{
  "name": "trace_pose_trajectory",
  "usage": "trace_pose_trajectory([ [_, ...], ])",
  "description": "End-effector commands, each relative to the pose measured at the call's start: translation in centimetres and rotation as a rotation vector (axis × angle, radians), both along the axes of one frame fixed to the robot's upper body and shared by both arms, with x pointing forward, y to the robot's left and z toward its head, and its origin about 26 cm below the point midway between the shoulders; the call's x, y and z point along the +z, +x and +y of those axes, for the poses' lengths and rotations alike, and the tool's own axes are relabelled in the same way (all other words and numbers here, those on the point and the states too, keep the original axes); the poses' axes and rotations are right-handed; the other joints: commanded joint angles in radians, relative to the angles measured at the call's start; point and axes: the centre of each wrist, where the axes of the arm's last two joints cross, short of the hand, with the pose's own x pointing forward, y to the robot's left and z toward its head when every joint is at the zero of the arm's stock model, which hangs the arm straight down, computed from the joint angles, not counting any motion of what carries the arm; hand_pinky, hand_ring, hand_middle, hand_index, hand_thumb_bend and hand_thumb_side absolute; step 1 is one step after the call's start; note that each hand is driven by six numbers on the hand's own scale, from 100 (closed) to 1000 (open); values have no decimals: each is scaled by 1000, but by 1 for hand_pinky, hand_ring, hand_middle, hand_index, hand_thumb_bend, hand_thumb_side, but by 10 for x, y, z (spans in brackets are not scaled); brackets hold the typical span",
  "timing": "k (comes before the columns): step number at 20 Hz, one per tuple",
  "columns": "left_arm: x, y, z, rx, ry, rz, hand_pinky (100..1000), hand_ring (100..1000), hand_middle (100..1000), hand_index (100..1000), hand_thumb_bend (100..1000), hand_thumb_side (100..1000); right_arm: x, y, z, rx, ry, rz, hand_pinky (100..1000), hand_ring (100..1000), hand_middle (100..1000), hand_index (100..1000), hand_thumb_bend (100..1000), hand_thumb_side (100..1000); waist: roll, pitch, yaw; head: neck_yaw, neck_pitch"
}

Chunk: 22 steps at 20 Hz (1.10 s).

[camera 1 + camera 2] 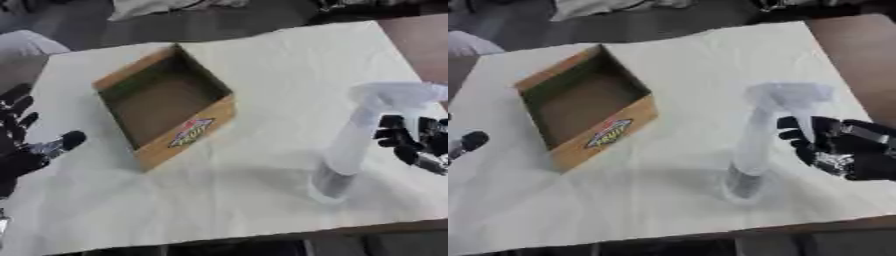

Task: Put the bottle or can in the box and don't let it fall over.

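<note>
the spray bottle point(759, 145) stands upright on the white cloth point(262, 60) that covers the worktop point(859, 55), near the front edge and well to the right of the box point(166, 107); its base looks dark and its body and trigger head are pale and blurred. just to the right of the bottle, the right hand point(837, 147) is at the level of the bottle's upper body, its dark fingers partly curled toward the bottle, but whether they touch it or grip it cannot be told. on the left of the box, near the worktop's left edge, the left hand point(22, 145) hovers with fingers straight and spread, thumb out toward the box, holding nothing. the box, an open cardboard tray with a coloured label on its near wall, sits farther back than the bottle, turned at an angle with nothing visible inside it. beyond the box the cloth runs to the worktop's far edge.
</note>
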Motion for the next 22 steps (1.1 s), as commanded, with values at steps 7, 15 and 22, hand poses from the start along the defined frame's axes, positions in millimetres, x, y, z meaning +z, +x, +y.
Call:
trace_pose_trajectory([
  [7, 7, -1, -1, -15, 7, -23, 1000, 1000, 966, 858, 1000, 100, 7, 6, 5, -9, 9, -16, 1000, 1000, 1000, 1000, 100, 497, -1, -8, 3, -7, 5],
  [15, 7, -1, -1, -16, 4, -20, 1000, 1000, 966, 857, 1000, 100, 7, 9, 12, 6, 29, -18, 1000, 1000, 1000, 1000, 100, 521, 0, -7, 5, -8, 5],
  [22, 6, -1, -1, -17, 2, -18, 1000, 1000, 966, 856, 1000, 100, 6, 10, 22, 43, 63, 0, 1000, 1000, 1000, 1000, 100, 627, 0, -7, 6, -10, 5],
])
